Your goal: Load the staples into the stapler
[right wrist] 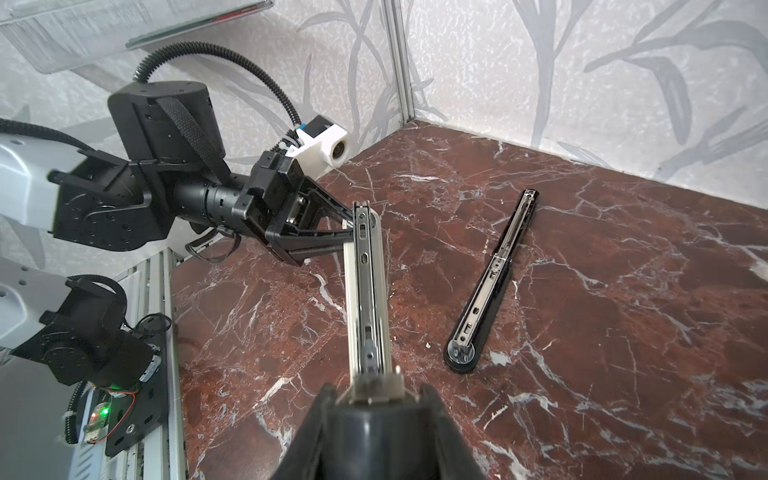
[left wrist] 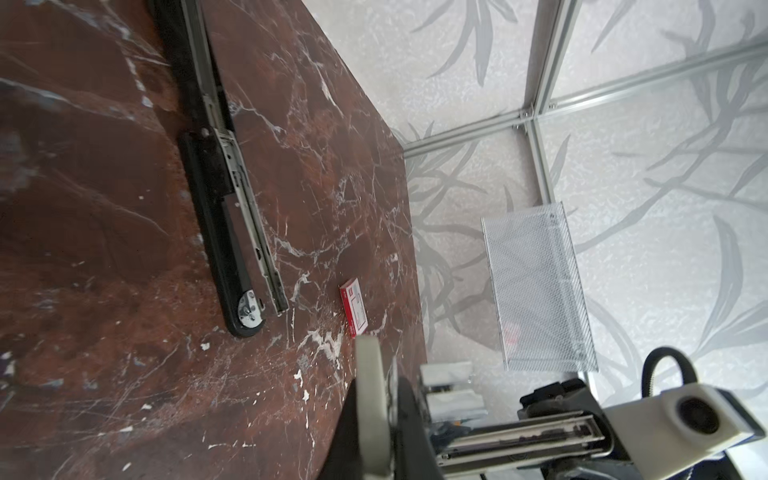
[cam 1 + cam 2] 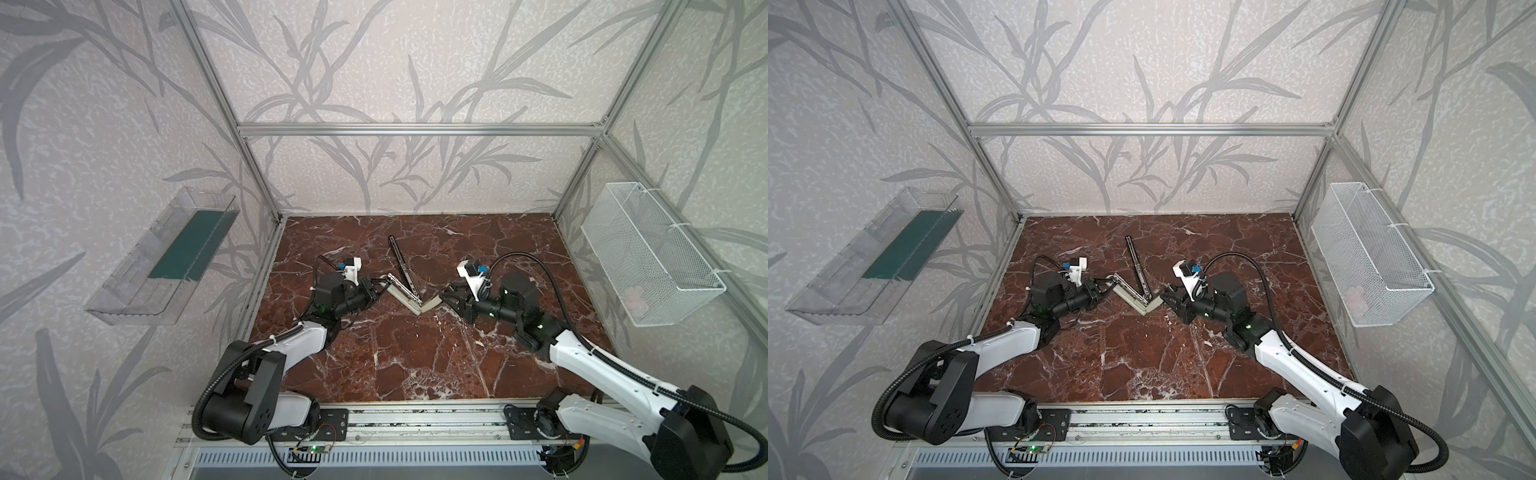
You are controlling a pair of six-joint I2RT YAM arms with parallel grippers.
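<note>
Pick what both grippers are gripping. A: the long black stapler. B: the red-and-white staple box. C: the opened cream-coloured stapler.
C: the left gripper and right gripper each clamp one end of the opened cream-coloured stapler; the long black stapler lies untouched.

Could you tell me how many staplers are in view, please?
2. The cream stapler, opened, is held between the left gripper and right gripper; the black stapler lies open on the table beside it. None appears hidden.

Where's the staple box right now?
Seen only in the left wrist view: the staple box lies flat on the table, past the black stapler, toward the mesh basket on the right wall.
</note>
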